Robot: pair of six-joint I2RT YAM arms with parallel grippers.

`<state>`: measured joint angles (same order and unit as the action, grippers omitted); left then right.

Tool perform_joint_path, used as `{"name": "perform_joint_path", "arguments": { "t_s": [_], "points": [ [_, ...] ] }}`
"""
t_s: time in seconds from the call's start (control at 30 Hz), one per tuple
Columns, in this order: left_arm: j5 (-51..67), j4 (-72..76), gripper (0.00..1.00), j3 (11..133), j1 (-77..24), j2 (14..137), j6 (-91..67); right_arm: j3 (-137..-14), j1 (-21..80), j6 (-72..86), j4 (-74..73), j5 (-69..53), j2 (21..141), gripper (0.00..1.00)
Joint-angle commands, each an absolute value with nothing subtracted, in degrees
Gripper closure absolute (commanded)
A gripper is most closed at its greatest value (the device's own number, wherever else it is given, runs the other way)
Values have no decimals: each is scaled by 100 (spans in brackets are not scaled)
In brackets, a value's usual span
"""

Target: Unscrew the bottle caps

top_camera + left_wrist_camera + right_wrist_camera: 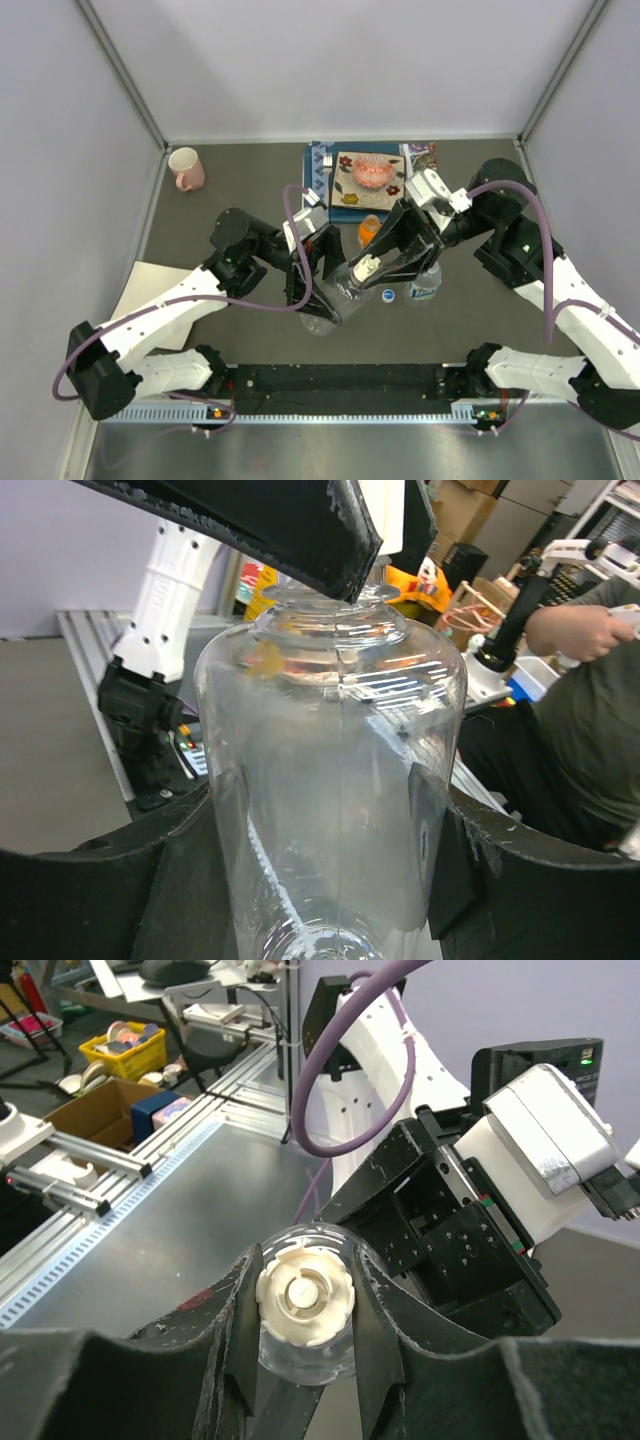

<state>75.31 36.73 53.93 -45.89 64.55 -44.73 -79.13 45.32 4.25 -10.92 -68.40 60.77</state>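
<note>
Right end effector (305, 1305) is clamped on the white cap (304, 1296) of the plain clear bottle (330, 780), which sits tilted. Left end effector (325, 870) grips that bottle's body from both sides. Nearby on the bench (240, 190) a blue cap (387, 295) lies just beside the labelled bottle (424, 285). Farther back stands the orange bottle (369, 232).
</note>
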Motion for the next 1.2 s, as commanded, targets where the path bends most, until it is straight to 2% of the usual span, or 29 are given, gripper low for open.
{"name": "perform_joint_path", "arguments": {
  "t_s": [0.0, 0.07, 0.13, 0.17, 0.23, 0.27, 0.37, 0.5, 0.73, 0.93, 0.97, 1.17],
  "points": [
    [7427, 5010, 57, 5476, -4474, 6530, -5150, -7682, 4518, 475, -1512, -8077, 6117, 100],
    [7427, 4975, 57, 5467, -4482, 6530, -5107, -7682, 4518, 475, -1529, -7903, 6100, 100],
    [7374, 4477, 57, 5510, -4474, 6486, -4756, -7699, 4509, 510, -1547, -7534, 6021, 92],
    [7331, 4169, 57, 5546, -4482, 6452, -4529, -7717, 4509, 518, -1582, -7158, 5994, 74],
    [7060, 3014, 57, 5668, -4474, 6355, -3677, -7804, 4517, 571, -1626, -6787, 5924, 67],
    [6945, 2649, 57, 5712, -4482, 6311, -3369, -7839, 4509, 597, -1652, -6411, 5915, 55],
    [6592, 1935, 57, 5766, -4483, 6196, -2550, -7954, 4509, 624, -1714, -5865, 5845, 48],
    [6478, 1854, 54, 5730, -4482, 6144, -2382, -8094, 4509, 571, -1854, -5494, 5836, 46],
    [5934, 1434, 54, 5739, -4482, 6073, -1961, -8349, 4509, 790, -1854, -4264, 5818, 14],
    [5126, 1003, 58, 5774, -4500, 6056, -1477, -8613, 4517, 1256, -1846, -2605, 5819, 5],
    [5020, 958, 59, 5774, -4509, 6056, -1346, -8631, 4509, 1500, -1854, -1949, 5810, 5],
    [3406, 712, 59, 5678, -4684, 5915, -713, -8596, 4596, 2398, -1995, -583, 5809, 5]
  ]
}}
